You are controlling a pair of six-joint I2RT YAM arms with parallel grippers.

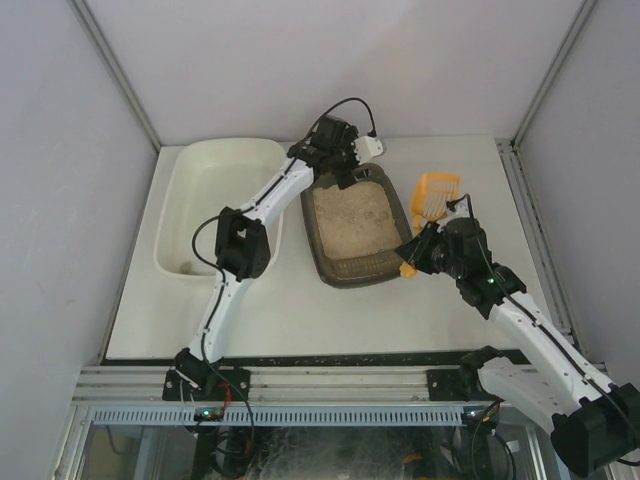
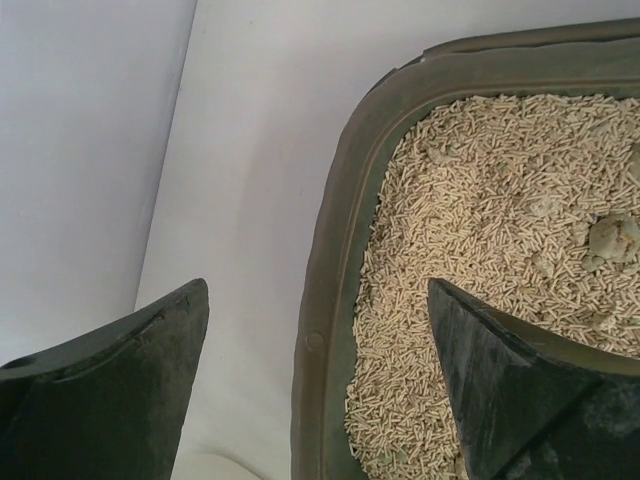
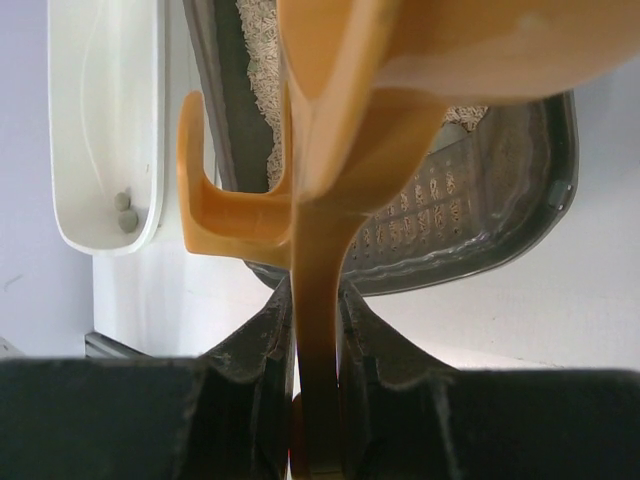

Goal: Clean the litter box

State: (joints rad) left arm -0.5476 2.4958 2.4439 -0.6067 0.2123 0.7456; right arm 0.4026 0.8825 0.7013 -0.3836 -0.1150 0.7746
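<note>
Presently the litter box (image 1: 355, 225) sits mid-counter. Left pincer (image 2: 315, 300) is spread astride its 11 o'clock rim, probably to brace it. Right pincer (image 3: 318, 330) pinches the orange scoop (image 3: 330, 150) at 4 o'clock, poised for sifting.

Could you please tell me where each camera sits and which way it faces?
Top external: above and behind the robot, looking down on the table; both arms show.
Left wrist: on the left arm, facing down at the litter box corner; left jaws open.
Right wrist: on the right arm, facing the litter box; right jaws shut on orange scoop.
Shared: all show the litter box.
</note>
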